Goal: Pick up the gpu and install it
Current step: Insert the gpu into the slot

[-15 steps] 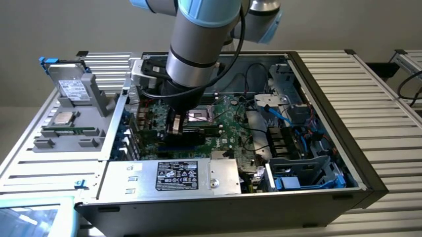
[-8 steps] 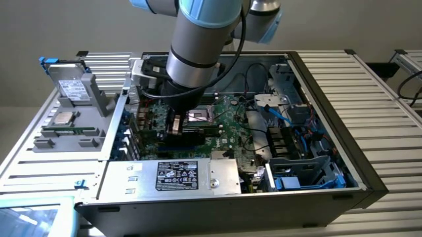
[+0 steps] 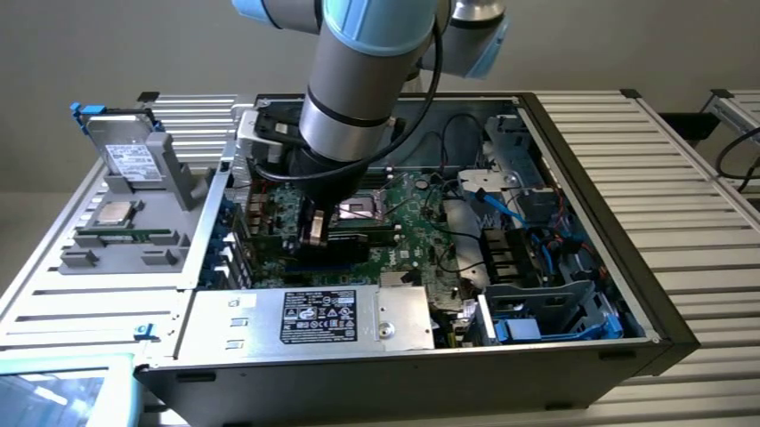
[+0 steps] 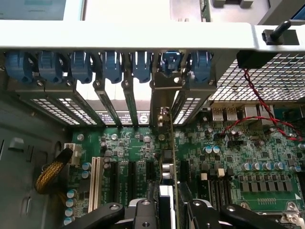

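Note:
The gpu (image 4: 172,143) stands on edge between my gripper's fingers, a thin card with a green board edge. It runs from the gripper to its metal bracket (image 4: 164,98) at the case's rear slot openings. My gripper (image 4: 167,210) is shut on it, one finger (image 4: 143,212) on each side. The card hangs low over the black expansion slots (image 4: 131,179) of the green motherboard (image 4: 238,148). In the exterior view the gripper (image 3: 315,233) reaches down into the open computer case (image 3: 594,231), above the board's left half.
Blue slot clips (image 4: 112,64) line the rear wall. Red wires (image 4: 248,125) cross near the port block. A power supply (image 3: 320,316) fills the case's near side, with cables and drive bays on the exterior view's right. A grey fixture (image 3: 125,222) with parts stands outside on the left.

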`<state>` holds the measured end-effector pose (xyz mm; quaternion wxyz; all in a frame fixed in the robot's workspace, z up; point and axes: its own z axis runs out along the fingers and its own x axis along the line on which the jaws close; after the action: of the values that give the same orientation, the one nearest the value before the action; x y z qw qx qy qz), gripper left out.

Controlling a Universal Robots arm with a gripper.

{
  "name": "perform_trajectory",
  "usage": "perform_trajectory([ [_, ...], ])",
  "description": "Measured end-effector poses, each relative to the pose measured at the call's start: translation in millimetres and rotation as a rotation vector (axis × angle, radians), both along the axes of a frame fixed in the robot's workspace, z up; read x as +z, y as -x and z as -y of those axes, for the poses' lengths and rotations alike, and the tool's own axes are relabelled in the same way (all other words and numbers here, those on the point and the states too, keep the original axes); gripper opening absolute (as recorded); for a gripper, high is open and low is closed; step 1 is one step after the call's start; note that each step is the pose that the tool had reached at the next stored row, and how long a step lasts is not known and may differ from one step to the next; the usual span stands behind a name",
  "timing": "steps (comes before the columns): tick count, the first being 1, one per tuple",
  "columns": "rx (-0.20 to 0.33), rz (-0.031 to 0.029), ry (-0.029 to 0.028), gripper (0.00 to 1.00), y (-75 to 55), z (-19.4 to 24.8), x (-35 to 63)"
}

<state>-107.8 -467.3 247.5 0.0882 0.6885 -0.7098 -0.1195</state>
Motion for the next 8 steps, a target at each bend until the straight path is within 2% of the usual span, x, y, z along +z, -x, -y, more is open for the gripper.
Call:
perform_trajectory([
  [5,0.0,-0.0026,-0.0003,0.28,-0.2,0.0,-0.8],
  [8,0.0,-0.007,-0.001,0.28,-0.3,1.6,-1.1],
])
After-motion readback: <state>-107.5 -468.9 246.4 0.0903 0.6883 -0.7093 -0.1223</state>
